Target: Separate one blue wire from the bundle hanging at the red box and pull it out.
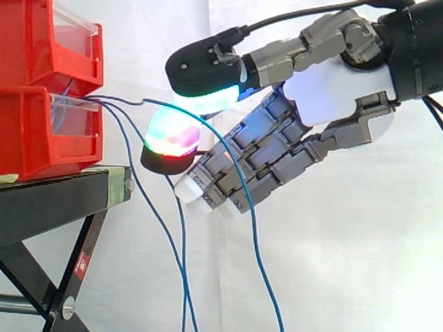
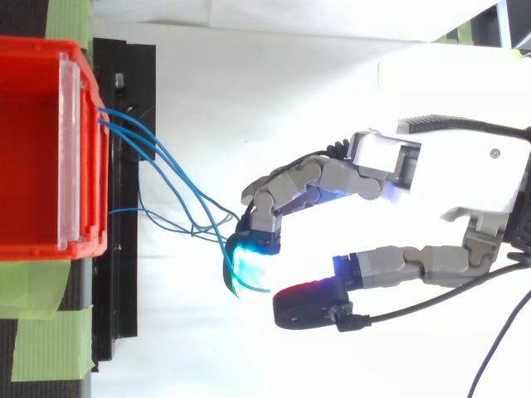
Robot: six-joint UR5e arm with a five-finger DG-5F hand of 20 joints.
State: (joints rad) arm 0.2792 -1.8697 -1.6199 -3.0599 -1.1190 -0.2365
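My hand (image 1: 339, 93) is curled, with 2 of its glowing pads (image 1: 173, 135) standing apart near 1 blue wire (image 1: 254, 242). As far as I can judge it is not pinched there. It runs from the red box (image 1: 28, 138) ahead of my fingertips, past the pads, then drapes over my folded fingers and hangs down below my hand. The rest of the bundle (image 2: 124, 133) hangs loose between my fingertips and the box. From above, several strands loop close under my cyan pad, and I cannot tell whether 1 of them is caught. To do this step well I would pinch 1 wire firmly and draw slowly straight back, away from the box and along the wire's own line, watching that only 1 strand tightens. If a 2nd strand lifts, I should ease off and pinch again. A sideways jerk could drag the box toward me. The box sits under another red bin (image 1: 41, 41) on a black surface (image 1: 55, 190), ahead of my fingertips and about level with them, with green tape (image 2: 46, 327) beside it. Behind and below my hand the white curtain (image 1: 346, 263) leaves open room to withdraw.
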